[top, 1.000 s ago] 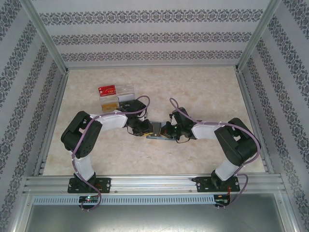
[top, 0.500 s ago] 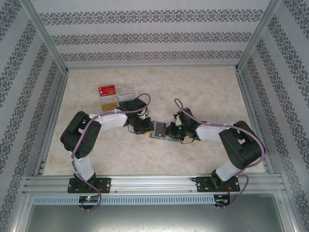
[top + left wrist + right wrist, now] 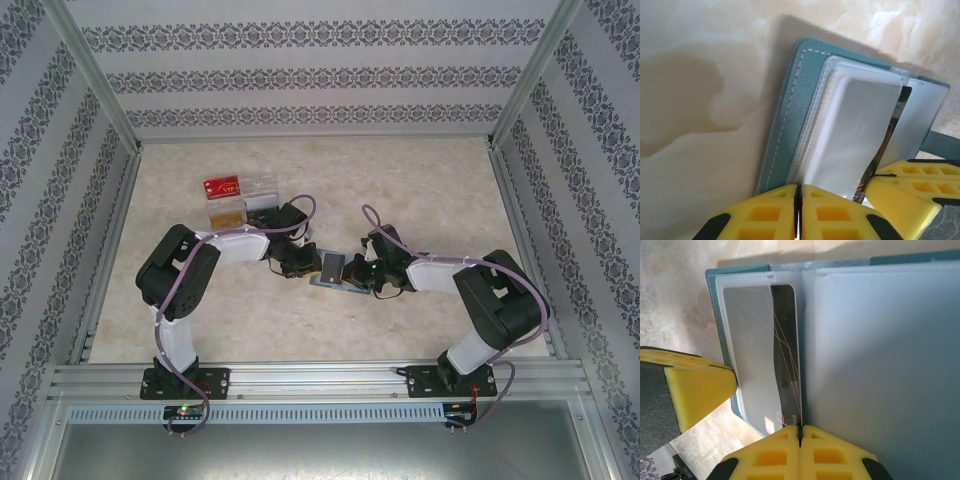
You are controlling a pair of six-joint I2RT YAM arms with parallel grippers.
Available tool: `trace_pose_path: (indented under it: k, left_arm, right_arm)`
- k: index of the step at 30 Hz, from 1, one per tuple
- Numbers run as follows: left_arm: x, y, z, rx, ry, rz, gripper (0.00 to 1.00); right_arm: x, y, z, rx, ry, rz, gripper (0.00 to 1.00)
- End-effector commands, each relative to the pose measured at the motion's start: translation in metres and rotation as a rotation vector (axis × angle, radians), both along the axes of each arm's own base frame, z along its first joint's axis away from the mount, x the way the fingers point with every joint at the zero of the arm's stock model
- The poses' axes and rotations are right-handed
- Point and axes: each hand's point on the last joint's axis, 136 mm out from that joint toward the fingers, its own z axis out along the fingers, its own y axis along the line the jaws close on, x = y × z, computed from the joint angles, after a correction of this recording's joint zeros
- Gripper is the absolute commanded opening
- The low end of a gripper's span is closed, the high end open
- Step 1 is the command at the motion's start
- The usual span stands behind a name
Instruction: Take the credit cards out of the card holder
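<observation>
The card holder (image 3: 330, 284) is seen lying open at the table's centre, with the left gripper (image 3: 797, 207) at its 9 o'clock and the right gripper (image 3: 800, 440) at its 3 o'clock. Both pairs of jaws are pressed together at the edges of its clear sleeves (image 3: 815, 130). A dark card (image 3: 787, 330) is lodged inside one sleeve.

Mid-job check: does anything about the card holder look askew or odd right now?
The card holder lies open with its clear sleeves fanned and lifted rather than flat, and a dark card shows half uncovered between them. No tear or spill shows.
</observation>
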Motion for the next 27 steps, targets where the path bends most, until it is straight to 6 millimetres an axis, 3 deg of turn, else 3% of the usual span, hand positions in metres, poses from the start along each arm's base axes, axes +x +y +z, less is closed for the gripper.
trace_pose_path:
  k: [1, 8, 15, 17, 21, 27]
  left_arm:
    - [-0.010, 0.014, -0.029, 0.103, 0.065, 0.023, 0.11]
    - [-0.008, 0.010, -0.023, 0.076, 0.052, 0.012, 0.11]
    - [0.014, -0.009, 0.034, 0.008, -0.082, -0.076, 0.12]
    - [0.015, -0.018, 0.041, -0.028, -0.091, -0.088, 0.12]
    - [0.016, -0.029, 0.035, -0.040, -0.062, -0.115, 0.10]
    - [0.015, -0.020, 0.012, 0.043, -0.028, -0.104, 0.08]
  right_arm:
    - [-0.012, -0.019, -0.012, -0.038, 0.057, -0.052, 0.00]
    - [-0.010, -0.020, -0.007, -0.014, 0.041, -0.052, 0.00]
    - [-0.005, -0.015, -0.003, 0.001, 0.030, -0.037, 0.00]
    - [-0.005, -0.015, -0.004, -0.001, 0.030, -0.039, 0.00]
    - [-0.002, -0.014, -0.004, 0.005, 0.027, -0.041, 0.00]
    - [0.003, -0.014, 0.001, 0.007, -0.007, -0.053, 0.00]
